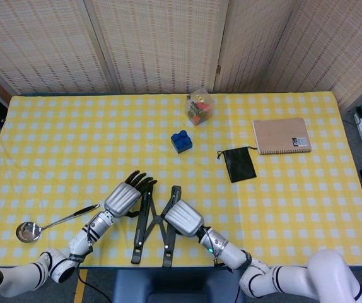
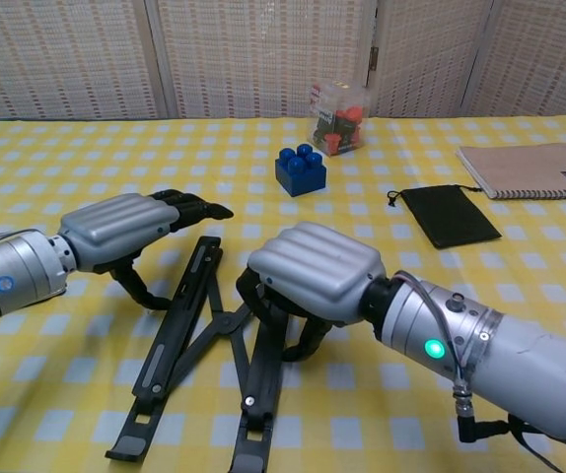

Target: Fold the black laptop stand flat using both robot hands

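The black laptop stand (image 1: 151, 222) lies on the yellow checked cloth near the table's front edge, its two rails drawn into a narrow X. In the chest view the left rail (image 2: 173, 340) and the right rail (image 2: 261, 389) are still clearly apart at their far ends. My left hand (image 1: 125, 197) lies flat with its fingers stretched over the far end of the left rail, and its thumb hangs down on that rail's outer side (image 2: 125, 229). Curled fingers of my right hand (image 1: 182, 218) wrap over the right rail (image 2: 313, 271) from the right.
A blue brick (image 1: 181, 141) and a clear box of toys (image 1: 199, 106) stand farther back. A black pouch (image 1: 239, 164) and a brown notebook (image 1: 281, 136) lie at the right. A metal ladle (image 1: 29, 230) rests at the front left.
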Robot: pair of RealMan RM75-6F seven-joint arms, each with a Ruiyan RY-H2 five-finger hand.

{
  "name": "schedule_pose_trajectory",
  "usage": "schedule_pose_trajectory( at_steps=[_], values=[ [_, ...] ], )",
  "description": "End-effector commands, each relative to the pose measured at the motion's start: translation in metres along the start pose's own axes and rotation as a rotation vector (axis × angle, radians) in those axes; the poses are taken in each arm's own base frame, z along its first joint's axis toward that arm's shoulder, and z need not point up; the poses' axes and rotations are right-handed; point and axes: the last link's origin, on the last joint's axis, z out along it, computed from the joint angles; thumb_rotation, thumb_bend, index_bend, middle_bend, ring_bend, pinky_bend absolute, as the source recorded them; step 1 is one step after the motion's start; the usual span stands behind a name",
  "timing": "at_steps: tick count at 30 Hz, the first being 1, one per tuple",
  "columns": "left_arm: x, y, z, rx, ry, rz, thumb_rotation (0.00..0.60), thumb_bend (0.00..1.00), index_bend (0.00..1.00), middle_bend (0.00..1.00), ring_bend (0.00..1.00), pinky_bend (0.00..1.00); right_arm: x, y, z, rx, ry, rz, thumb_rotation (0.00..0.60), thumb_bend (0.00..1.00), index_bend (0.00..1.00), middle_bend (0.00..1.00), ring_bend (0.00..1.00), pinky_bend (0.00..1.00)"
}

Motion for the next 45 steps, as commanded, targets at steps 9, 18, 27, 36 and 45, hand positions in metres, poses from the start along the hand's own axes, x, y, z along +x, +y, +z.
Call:
schedule_pose_trajectory(
  at_steps=[9,18,27,36,45],
  values=[
    [0.007,0.009,0.004,-0.013,0.016,-0.003,0.6,0.2,0.0,0.12,0.0,0.0,0.002,-0.005,0.004,0.011,-0.006,0.001,0.6,0.12,0.64,0.87,0.9,0.91],
    [0.022,-0.011,-0.013,0.077,0.044,-0.031,0.6,0.2,0.0,0.11,0.0,0.0,0.04,-0.003,-0.007,0.085,-0.02,0.027,0.6,0.12,0.29,0.58,0.67,0.87],
    [0.038,-0.03,-0.037,0.151,0.087,-0.085,0.6,0.2,0.0,0.11,0.0,0.0,0.063,-0.008,0.005,0.235,-0.248,-0.059,0.6,0.12,0.0,0.07,0.15,0.17],
    [0.039,-0.039,-0.045,0.185,0.093,-0.109,0.6,0.2,0.0,0.09,0.0,0.0,0.057,-0.021,0.024,0.333,-0.338,-0.184,0.6,0.12,0.0,0.0,0.0,0.0],
    [0.038,-0.046,-0.05,0.209,0.1,-0.135,0.6,0.2,0.0,0.08,0.0,0.0,0.045,-0.025,0.036,0.36,-0.355,-0.264,0.6,0.12,0.0,0.0,0.0,0.0]
  ],
)
